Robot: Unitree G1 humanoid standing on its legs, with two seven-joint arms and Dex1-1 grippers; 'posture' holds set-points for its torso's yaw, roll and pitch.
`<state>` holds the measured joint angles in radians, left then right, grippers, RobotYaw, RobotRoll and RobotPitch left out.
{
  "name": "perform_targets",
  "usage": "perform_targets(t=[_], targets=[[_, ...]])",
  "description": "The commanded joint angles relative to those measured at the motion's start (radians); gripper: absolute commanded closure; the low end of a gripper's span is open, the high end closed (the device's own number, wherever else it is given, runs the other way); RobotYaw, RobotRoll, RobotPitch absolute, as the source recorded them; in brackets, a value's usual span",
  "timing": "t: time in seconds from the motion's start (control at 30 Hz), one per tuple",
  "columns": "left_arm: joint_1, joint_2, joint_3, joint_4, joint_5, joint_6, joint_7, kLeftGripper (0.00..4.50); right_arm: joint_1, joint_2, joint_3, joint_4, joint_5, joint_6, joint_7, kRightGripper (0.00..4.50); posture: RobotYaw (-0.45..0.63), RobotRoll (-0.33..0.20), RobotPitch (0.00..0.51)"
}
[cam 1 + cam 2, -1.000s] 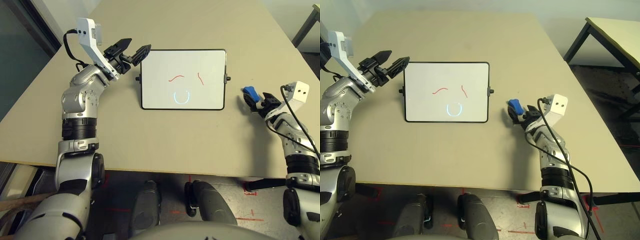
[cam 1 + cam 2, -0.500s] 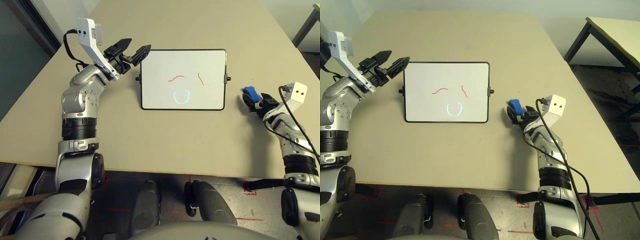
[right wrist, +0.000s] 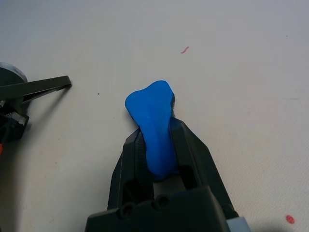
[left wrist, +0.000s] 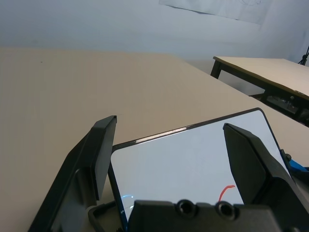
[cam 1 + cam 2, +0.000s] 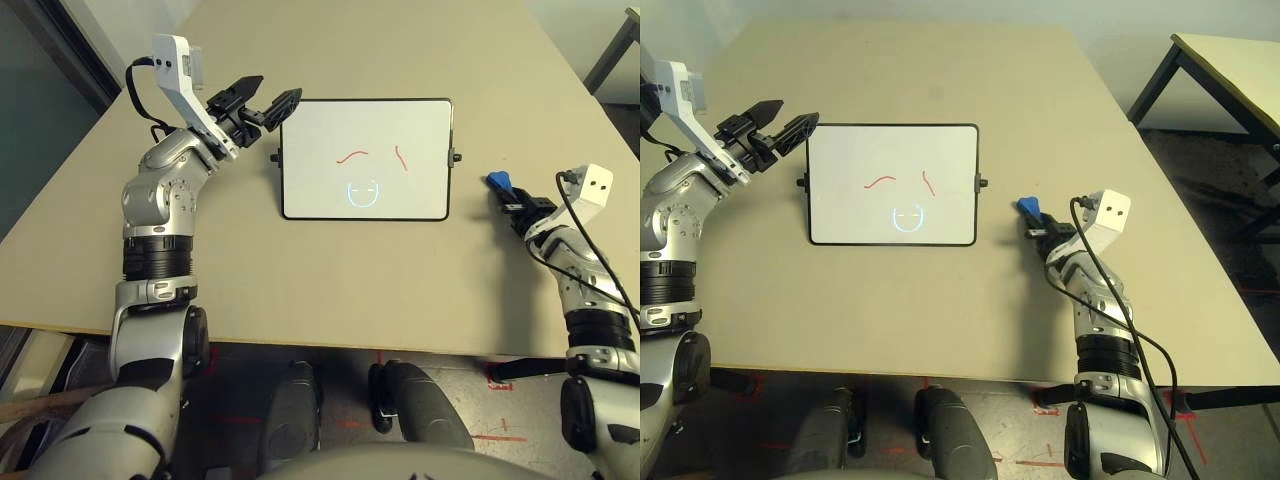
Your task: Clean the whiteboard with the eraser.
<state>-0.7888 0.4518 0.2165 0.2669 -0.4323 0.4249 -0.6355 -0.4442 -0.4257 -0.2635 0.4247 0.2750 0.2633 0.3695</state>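
The whiteboard (image 5: 365, 158) lies flat mid-table, with two red strokes and a light blue round reflection on it. My left gripper (image 5: 263, 102) stands open just off the board's far left corner, above the table; in the left wrist view the board (image 4: 193, 169) shows between its spread fingers (image 4: 99, 154). The blue eraser (image 3: 153, 126) is pinched between the fingers of my right gripper (image 5: 510, 197), which is shut on it to the right of the board, near its right knob (image 5: 457, 157). The eraser (image 5: 499, 182) sticks out beyond the fingertips.
The tan table (image 5: 330, 270) spreads wide around the board. A second table (image 5: 1230, 70) with black legs stands off to the right. A small red mark (image 3: 184, 50) dots the tabletop near the eraser.
My right gripper has closed on the eraser and shifted slightly left. The blue reflection on the board has gained marks inside its ring. The left arm is unmoved.
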Motion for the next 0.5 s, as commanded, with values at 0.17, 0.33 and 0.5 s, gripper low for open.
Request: perform_targets(t=[0.17, 0.33, 0.5], targets=[[-0.013, 0.005, -0.006, -0.017, -0.004, 0.011, -0.002, 0.0, -0.01, -0.031, -0.007, -0.124, 0.019, 0.091, 0.0, 3.74, -0.05, 0.0, 0.142], [-0.022, 0.014, -0.024, -0.004, 0.002, 0.022, -0.025, 0.0, -0.102, -0.189, 0.059, -0.309, 0.022, 0.255, 0.131, 3.74, -0.07, 0.0, 0.128], [-0.001, 0.054, -0.081, 0.004, 0.025, 0.048, -0.101, 0.0, -0.198, -0.309, 0.179, -0.4, 0.013, 0.344, 0.296, 3.75, -0.08, 0.0, 0.12]])
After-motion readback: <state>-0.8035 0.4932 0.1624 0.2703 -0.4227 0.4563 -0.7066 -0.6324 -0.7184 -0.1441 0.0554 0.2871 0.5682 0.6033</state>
